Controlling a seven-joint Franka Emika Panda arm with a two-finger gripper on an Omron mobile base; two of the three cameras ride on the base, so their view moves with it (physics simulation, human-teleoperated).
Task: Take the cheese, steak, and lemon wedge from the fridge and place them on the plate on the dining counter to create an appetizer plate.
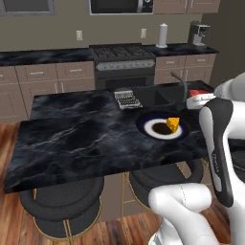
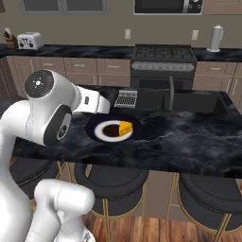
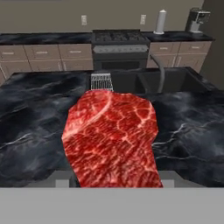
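Observation:
My gripper (image 1: 195, 96) is shut on the steak (image 1: 196, 92), a flat bright red slab held high near the middle of the dining counter (image 1: 72, 139), on my side of the plate (image 1: 143, 122). In the hand view the steak (image 3: 111, 140) hangs close in front and hides the fingertips. The navy-rimmed plate (image 2: 90, 127) lies on the black marble top with the orange-yellow cheese (image 1: 173, 124) on its right side. The cheese (image 2: 125, 127) sits apart from the gripper. The lemon wedge and the fridge are out of view.
A small wire rack (image 1: 127, 98) stands on the counter behind the plate. A sink with a dark faucet (image 1: 179, 83) lies at the counter's far right. Round stools (image 1: 62, 206) stand under the near edge. A stove (image 1: 122, 52) and a coffee machine (image 1: 198, 33) line the back wall.

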